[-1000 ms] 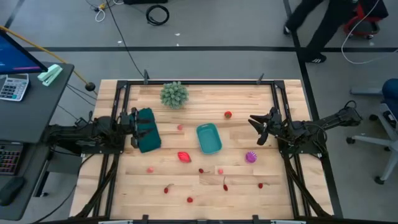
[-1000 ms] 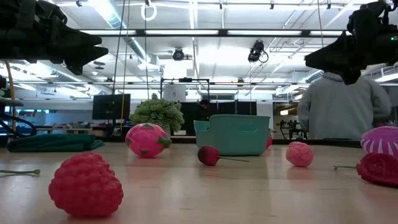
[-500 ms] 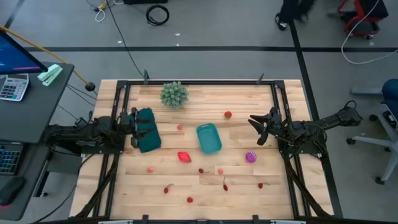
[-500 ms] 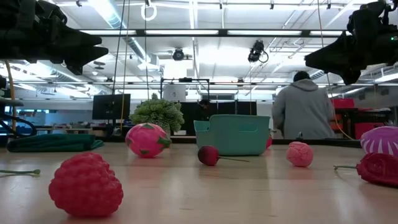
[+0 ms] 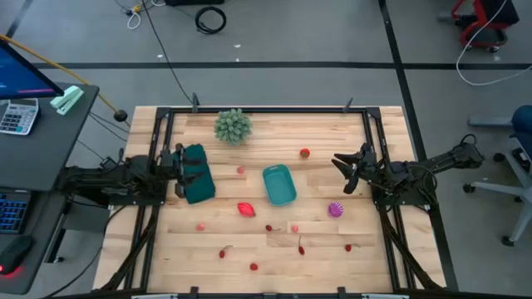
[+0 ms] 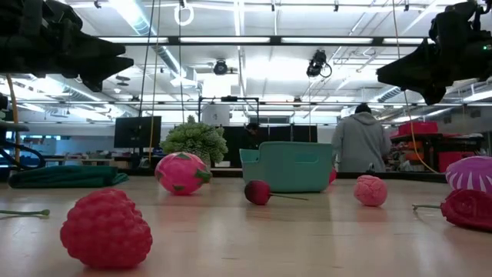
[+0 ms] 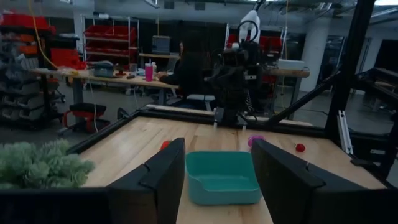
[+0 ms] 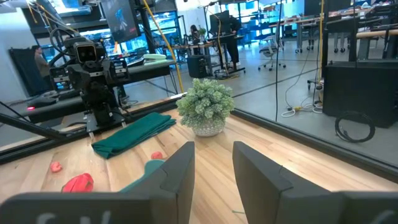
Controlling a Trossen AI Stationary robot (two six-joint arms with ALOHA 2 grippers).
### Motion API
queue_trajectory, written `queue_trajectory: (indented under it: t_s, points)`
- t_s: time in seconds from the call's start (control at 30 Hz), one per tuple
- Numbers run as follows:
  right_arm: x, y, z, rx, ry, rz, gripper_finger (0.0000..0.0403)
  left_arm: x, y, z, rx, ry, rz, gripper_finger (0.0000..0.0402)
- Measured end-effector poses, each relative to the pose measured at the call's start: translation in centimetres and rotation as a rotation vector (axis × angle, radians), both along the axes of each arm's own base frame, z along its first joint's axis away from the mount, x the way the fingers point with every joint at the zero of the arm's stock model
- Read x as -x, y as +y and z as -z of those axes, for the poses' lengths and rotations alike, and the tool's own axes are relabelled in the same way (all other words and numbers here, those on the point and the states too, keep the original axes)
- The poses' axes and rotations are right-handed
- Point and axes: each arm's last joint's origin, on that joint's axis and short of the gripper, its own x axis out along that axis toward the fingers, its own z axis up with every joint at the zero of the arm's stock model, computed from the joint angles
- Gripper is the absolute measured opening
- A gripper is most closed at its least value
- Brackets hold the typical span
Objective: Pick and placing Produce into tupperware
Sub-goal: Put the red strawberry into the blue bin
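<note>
The teal tub [image 5: 279, 184] stands near the table's middle and has nothing in it that shows. Small red and pink toy produce lies scattered on the wood: a larger red piece [image 5: 245, 208] by the tub's near left corner, one [image 5: 305, 153] toward the far side, and several more near the front edge. The purple spiky ball [image 5: 335, 209] lies to the tub's near right. My left gripper [image 5: 179, 173] hovers open at the table's left, pointing at the tub [image 7: 222, 176]. My right gripper [image 5: 342, 174] hovers open to the tub's right.
A dark green folded cloth [image 5: 197, 173] lies under my left gripper. A spiky pale-green plant ball [image 5: 233, 126] stands at the far side. A black frame [image 5: 266, 109] runs around the table. A person [image 6: 360, 142] stands in the room beyond.
Both arms and everything on the table have kept still. A person beyond the table's far right corner has walked away from the table.
</note>
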Motion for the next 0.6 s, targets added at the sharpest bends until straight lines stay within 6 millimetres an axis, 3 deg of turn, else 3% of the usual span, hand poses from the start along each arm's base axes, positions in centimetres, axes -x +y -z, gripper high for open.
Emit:
queue_trajectory:
  t_s: [0.3, 0.6]
  points:
    - [0.00, 0.00, 0.01, 0.000, 0.001, 0.000, 0.0117, -0.10, -0.09, 0.79, 0.288, 0.045, 0.050, 0.0192]
    - [0.00, 0.00, 0.00, 0.000, 0.000, 0.000, 0.0117, -0.11, -0.18, 0.95, 0.269, 0.068, 0.075, 0.0194]
